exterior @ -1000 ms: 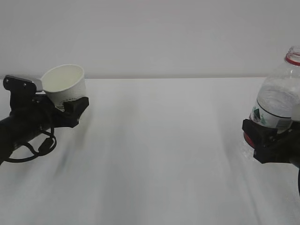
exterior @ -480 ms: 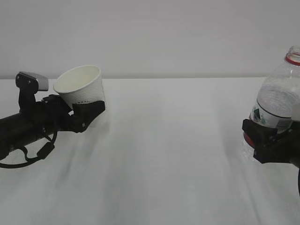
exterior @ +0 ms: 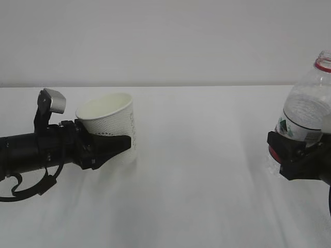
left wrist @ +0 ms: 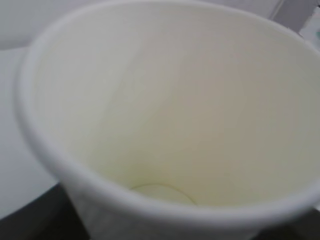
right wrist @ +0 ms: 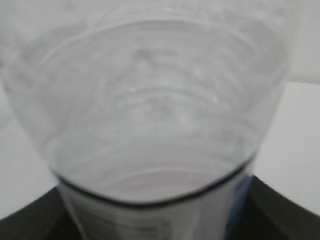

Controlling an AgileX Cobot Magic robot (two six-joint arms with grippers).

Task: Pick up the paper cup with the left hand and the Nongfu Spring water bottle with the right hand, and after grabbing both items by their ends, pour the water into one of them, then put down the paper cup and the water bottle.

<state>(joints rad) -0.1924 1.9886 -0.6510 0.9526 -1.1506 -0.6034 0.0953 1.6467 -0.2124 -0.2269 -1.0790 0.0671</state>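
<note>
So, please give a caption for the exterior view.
Left gripper holds paper cup; right gripper holds water bottle.

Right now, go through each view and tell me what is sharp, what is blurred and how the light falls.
Exterior view: even, soft light, faint shadows on the white table; paper cup and water bottle reasonably sharp, bottle cut by the right edge. Left wrist view: the cup's inside fills the frame, its near rim soft. Right wrist view: the bottle is too close, hazy throughout.
</note>
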